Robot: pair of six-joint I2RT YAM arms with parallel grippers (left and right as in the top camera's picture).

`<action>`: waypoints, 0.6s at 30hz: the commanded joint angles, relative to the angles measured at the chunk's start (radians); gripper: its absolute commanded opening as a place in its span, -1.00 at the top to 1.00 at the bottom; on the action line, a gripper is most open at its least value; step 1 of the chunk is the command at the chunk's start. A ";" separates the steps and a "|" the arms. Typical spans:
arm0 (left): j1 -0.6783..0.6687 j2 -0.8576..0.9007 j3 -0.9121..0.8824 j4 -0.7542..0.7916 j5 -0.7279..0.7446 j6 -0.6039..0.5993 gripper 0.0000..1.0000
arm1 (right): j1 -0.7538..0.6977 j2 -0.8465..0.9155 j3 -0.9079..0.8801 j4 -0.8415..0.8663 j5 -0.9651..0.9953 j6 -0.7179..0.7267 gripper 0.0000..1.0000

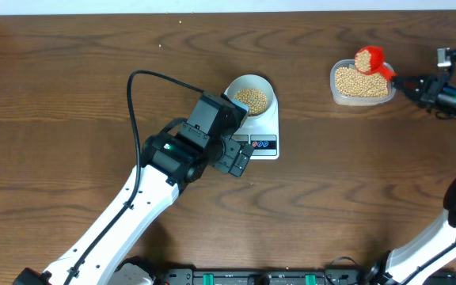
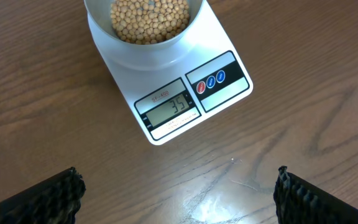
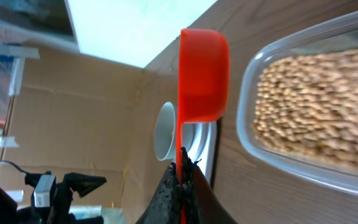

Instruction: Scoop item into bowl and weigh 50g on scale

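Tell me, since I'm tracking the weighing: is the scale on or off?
On. The scale has digits on its display, reading 35 in the left wrist view, with the bowl of beans sitting on it.

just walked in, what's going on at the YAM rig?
Bean weighing, partway through. The right gripper is shut on the handle of a red scoop, which holds beans above the clear tub. The bowl sits on the scale, partly filled; the display reads 35, short of 50. The left gripper hangs open over the table in front of the scale, holding nothing.
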 commanded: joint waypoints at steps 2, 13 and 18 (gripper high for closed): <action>0.006 0.002 -0.004 -0.002 0.010 0.014 -0.99 | 0.089 0.012 0.010 0.012 -0.048 -0.002 0.97; 0.006 0.002 -0.004 -0.002 0.010 0.014 -0.99 | 0.290 0.012 0.010 0.035 -0.049 0.064 0.97; 0.006 0.002 -0.004 -0.002 0.010 0.014 -0.99 | 0.382 0.010 0.014 0.050 -0.032 0.094 0.97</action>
